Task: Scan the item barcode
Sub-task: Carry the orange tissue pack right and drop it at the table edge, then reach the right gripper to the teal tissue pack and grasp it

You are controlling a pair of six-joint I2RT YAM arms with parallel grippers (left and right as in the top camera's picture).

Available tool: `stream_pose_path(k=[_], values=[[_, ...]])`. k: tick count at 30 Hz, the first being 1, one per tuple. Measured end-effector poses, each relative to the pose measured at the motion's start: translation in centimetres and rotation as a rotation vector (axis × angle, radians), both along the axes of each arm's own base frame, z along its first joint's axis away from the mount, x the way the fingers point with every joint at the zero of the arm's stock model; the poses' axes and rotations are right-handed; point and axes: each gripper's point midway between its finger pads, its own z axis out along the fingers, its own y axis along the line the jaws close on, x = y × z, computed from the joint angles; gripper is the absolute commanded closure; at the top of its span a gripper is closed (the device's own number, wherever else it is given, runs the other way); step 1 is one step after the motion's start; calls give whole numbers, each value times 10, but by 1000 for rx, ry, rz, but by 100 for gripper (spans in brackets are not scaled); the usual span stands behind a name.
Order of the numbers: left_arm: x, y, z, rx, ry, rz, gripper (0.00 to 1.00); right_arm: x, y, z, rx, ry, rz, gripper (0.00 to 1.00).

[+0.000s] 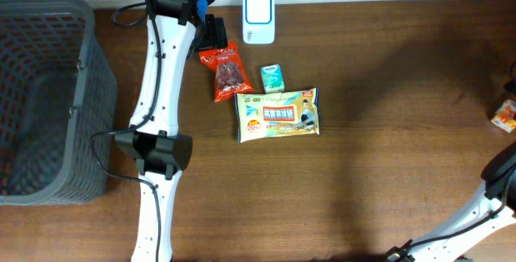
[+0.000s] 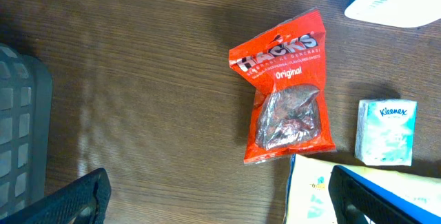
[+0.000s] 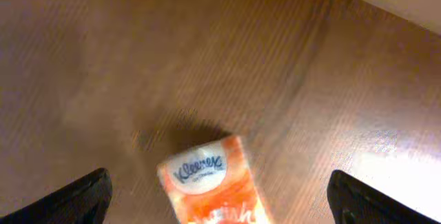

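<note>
Dark wood-grain worktop [image 1: 387,173] is seen from above, with a grey mesh basket [image 1: 48,6] set at its left edge. A white scanner [image 1: 258,18] is stood at the far edge. Just in front of it, slightly left, a red Hacks candy bag [image 2: 286,89] is laid flat, label up. A green Kleenex pack [image 1: 273,78] is found just right of the bag, and a large wipes pack [image 1: 279,114] is laid close in front of both. The left end effector [image 2: 219,182] is held above the candy bag, fingers spread wide, nothing gripped. An orange Kleenex pack [image 3: 210,182] is noted at the worktop's right edge, well apart from the other items. The right end effector [image 3: 219,176] is poised over it, fingers fully apart on either side and clear of it; nothing is grasped.
</note>
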Motion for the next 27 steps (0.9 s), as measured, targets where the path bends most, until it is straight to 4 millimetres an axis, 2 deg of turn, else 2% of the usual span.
stream_pose_path(k=[2,4,5,7,9,11,12,15,16,18,19,23,26,27], values=[[0,0,0,0,0,0,1,25,17,4,73,-114,112,2],[0,0,0,0,0,0,1,66,46,22,172,-316,275,1],[0,0,0,0,0,0,1,78,60,30,208,-375,333,1],[0,0,0,0,0,0,1,107,111,47,329,-493,501,1],[0,0,0,0,0,0,1,124,154,54,403,-528,616,1],[0,0,0,0,0,0,1,139,214,57,487,-525,750,0],[0,0,0,0,0,0,1,145,252,57,525,-511,837,0],[0,0,0,0,0,0,1,154,353,57,583,-466,1071,2],[0,0,0,0,0,0,1,156,382,57,587,-457,1138,3],[0,0,0,0,0,0,1,155,451,55,582,-418,1288,3],[0,0,0,0,0,0,1,153,476,52,568,-390,1332,3],[0,0,0,0,0,0,1,142,567,33,428,-258,1478,3],[0,0,0,0,0,0,1,136,599,24,343,-203,1518,5],[0,0,0,0,0,0,1,135,604,20,329,-191,1520,11]])
